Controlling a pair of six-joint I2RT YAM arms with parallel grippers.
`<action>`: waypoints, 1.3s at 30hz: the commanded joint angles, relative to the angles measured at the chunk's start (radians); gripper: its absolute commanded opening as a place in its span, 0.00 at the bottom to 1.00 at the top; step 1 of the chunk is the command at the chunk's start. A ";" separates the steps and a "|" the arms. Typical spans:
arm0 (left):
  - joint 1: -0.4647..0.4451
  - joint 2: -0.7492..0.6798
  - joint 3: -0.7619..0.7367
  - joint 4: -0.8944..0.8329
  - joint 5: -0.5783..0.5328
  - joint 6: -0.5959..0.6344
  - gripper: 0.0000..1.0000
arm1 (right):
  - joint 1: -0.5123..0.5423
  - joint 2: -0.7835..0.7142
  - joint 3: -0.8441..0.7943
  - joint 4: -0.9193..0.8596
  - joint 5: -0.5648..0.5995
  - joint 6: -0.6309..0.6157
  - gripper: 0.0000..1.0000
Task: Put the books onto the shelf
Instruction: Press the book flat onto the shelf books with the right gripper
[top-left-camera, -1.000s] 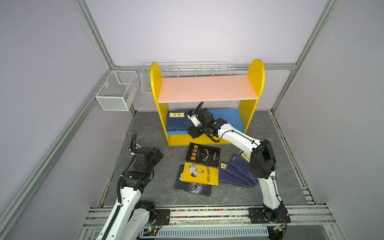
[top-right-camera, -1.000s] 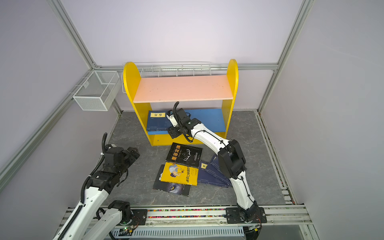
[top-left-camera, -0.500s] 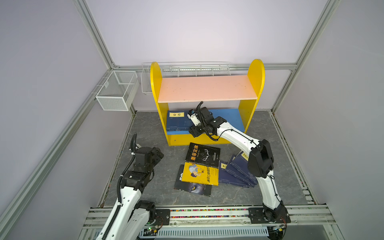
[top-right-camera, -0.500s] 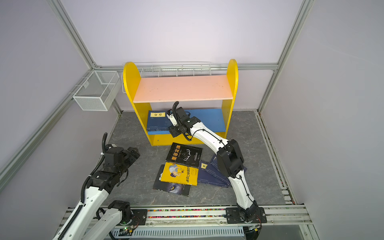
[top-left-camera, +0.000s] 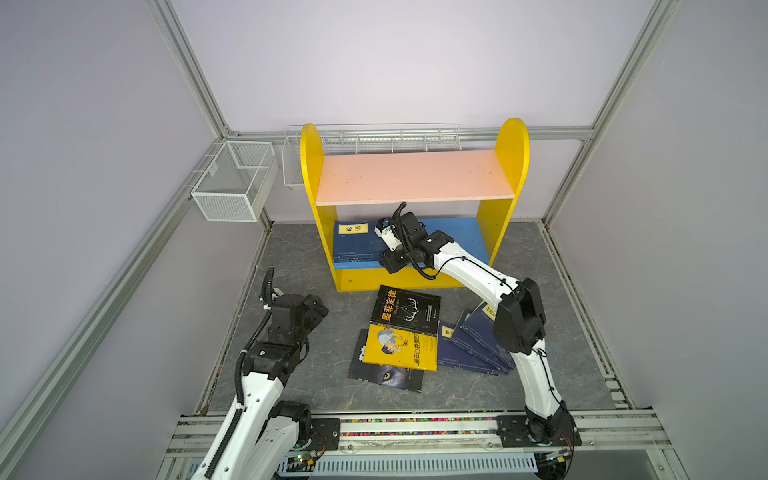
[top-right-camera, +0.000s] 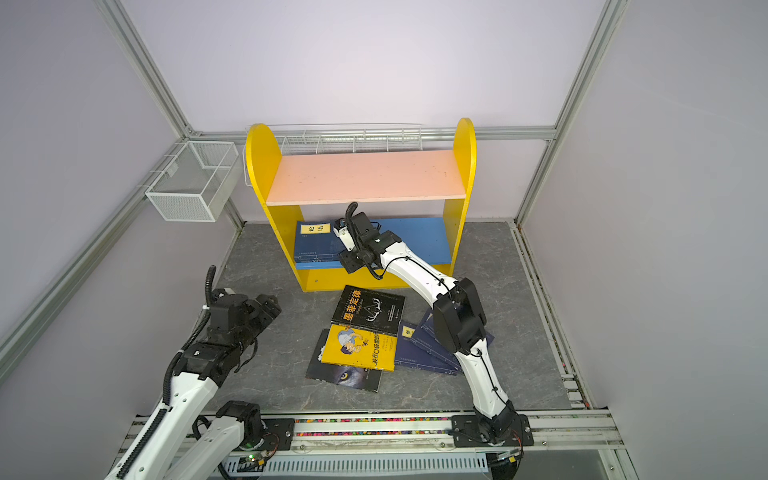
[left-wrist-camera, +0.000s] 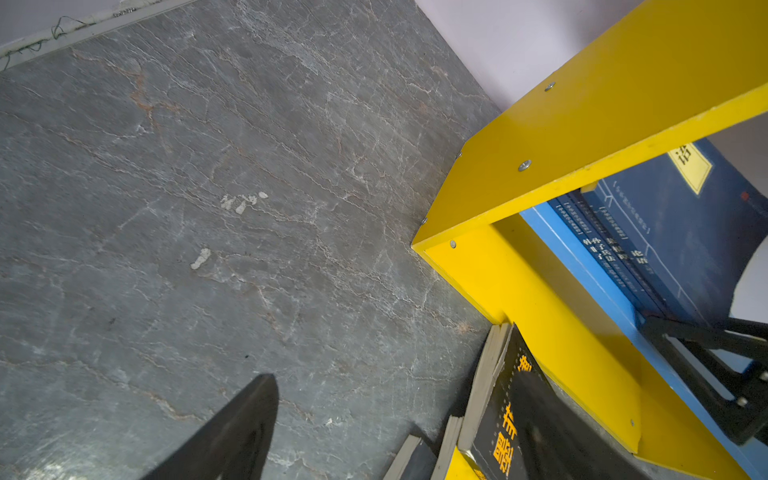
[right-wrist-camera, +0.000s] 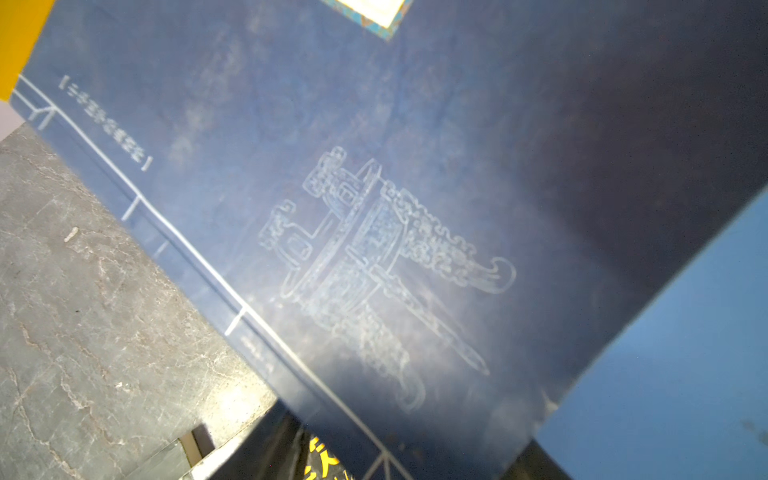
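Loose books lie on the counter near the left fingers, which are spread and empty. Farther back, the right fingers meet the navy stack on the shelf's blue lower board; whether they grip is unclear. Best to push squarely, keeping the spines flush.

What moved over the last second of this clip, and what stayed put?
The right gripper edged slightly toward the navy stack lying on the blue lower board of the shelf. Whether its jaws grip anything is unclear. The left gripper and the floor books stayed put.
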 joint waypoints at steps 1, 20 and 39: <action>0.006 0.000 -0.011 0.003 0.000 -0.009 0.88 | -0.003 0.034 0.033 0.089 -0.118 -0.021 0.63; 0.006 0.006 -0.010 0.008 0.006 -0.008 0.88 | -0.003 0.053 0.055 0.128 -0.146 0.092 0.68; 0.006 -0.004 -0.016 0.000 0.005 -0.010 0.88 | -0.002 0.058 0.043 0.193 -0.197 0.171 0.70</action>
